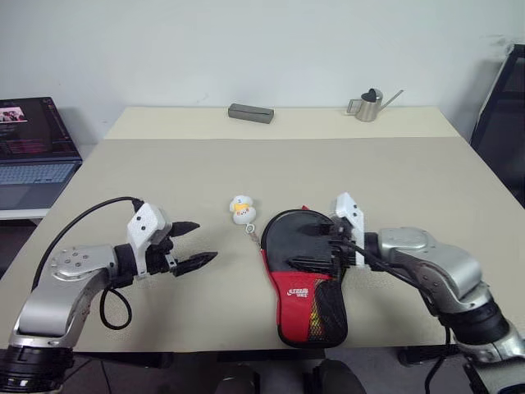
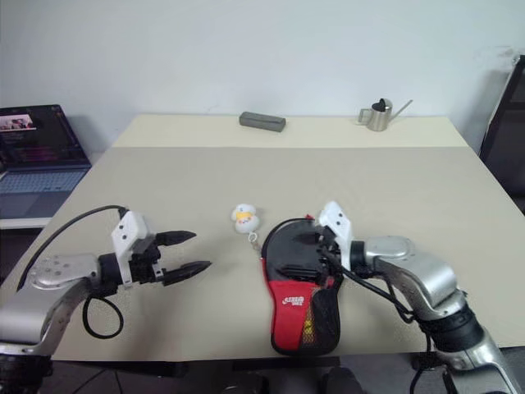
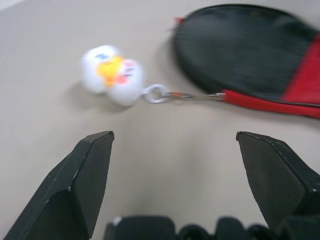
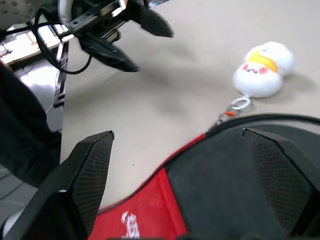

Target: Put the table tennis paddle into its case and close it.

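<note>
The case (image 1: 302, 271) lies flat near the front edge of the table (image 1: 271, 164), black round part away from me, red mesh pocket toward me, and its seam looks closed all round, so I judge the paddle is already inside; I cannot see the paddle itself and cannot be sure the zip is fully home. The charm (image 1: 242, 210) sits just beyond the case's left shoulder, joined by a short ring and clip to what I take to be the zip pull at the red edge. My right gripper (image 4: 180, 165) hangs over the black face with its fingers spread wide and nothing between them; I cannot tell whether it touches the fabric. My left gripper (image 1: 190, 244) is off to the left, near the case but apart from it, fingers likewise wide apart and empty, pointed toward the charm. If any zip is left, I would press the right gripper lightly on the black face to pin the case, bring the left in low and level, pinch the ring rather than the soft plush, and draw along the seam line, not upward, so the case does not slide or lift. A grab at the plush risks slipping off.
</note>
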Robot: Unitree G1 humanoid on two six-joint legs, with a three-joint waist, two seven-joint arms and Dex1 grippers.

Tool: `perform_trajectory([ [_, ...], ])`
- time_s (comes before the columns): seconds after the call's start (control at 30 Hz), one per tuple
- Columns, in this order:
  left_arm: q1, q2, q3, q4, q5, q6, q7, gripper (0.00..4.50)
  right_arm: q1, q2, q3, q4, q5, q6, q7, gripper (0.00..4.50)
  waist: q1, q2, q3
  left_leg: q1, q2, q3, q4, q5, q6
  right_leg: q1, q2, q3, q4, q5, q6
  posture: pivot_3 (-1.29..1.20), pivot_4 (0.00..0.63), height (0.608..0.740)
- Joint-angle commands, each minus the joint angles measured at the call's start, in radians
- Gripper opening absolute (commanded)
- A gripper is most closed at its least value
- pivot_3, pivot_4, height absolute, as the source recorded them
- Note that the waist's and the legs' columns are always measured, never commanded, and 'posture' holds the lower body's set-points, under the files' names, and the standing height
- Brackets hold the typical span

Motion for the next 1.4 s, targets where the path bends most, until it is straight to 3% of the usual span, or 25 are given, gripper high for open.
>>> perform_trajectory([
  [0.03, -0.057, -0.016, -0.002, 0.027, 0.035, -0.031, 0.046, 4.3, -0.035, 0.054, 0.035, 0.061, -0.079, -0.083, -0.01, 4.49, 0.0, 0.0, 0.0, 0.0, 0.0, 0.0, 0.0, 0.0, 0.0, 0.0, 0.0, 0.0, 0.0, 0.0, 0.0, 0.0, 0.15, 0.74],
  [0.37, -0.248, -0.068, -0.094, 0.186, 0.099, -0.068, 0.023, 4.3, 0.039, 0.086, 0.051, 0.185, -0.237, -0.203, -0.005, 4.49, 0.001, 0.0, 0.0, -0.001, -0.001, -0.001, 0.0, -0.001, -0.001, -0.001, 0.0, 0.0, -0.001, 0.0, 0.0, 0.0, 0.15, 0.74],
  [0.73, -0.306, -0.089, -0.137, 0.241, 0.112, -0.058, -0.018, 4.3, 0.108, 0.076, 0.068, 0.265, -0.366, -0.286, -0.009, 4.49, -0.003, 0.0, 0.0, 0.0, -0.001, -0.001, 0.0, -0.001, -0.002, 0.0, 0.0, 0.0, 0.0, 0.0, 0.0, 0.0, 0.15, 0.74],
  [1.17, -0.621, -0.312, -0.233, 0.77, 0.248, -0.16, 0.044, 4.3, 0.14, 0.109, 0.075, 0.212, -0.379, -0.241, -0.013, 4.49, -0.003, -0.001, -0.001, 0.001, -0.002, -0.001, 0.001, -0.001, -0.002, 0.001, 0.001, 0.0, 0.001, 0.0, 0.0, 0.0, 0.15, 0.74],
  [1.4, -0.682, -0.355, -0.255, 0.969, 0.301, -0.222, 0.014, 4.3, 0.143, 0.121, 0.067, 0.196, -0.381, -0.223, -0.02, 4.49, -0.007, -0.002, -0.001, 0.001, -0.002, -0.001, 0.001, -0.001, -0.002, 0.001, 0.001, 0.0, 0.001, 0.0, 0.0, 0.0, 0.15, 0.74],
])
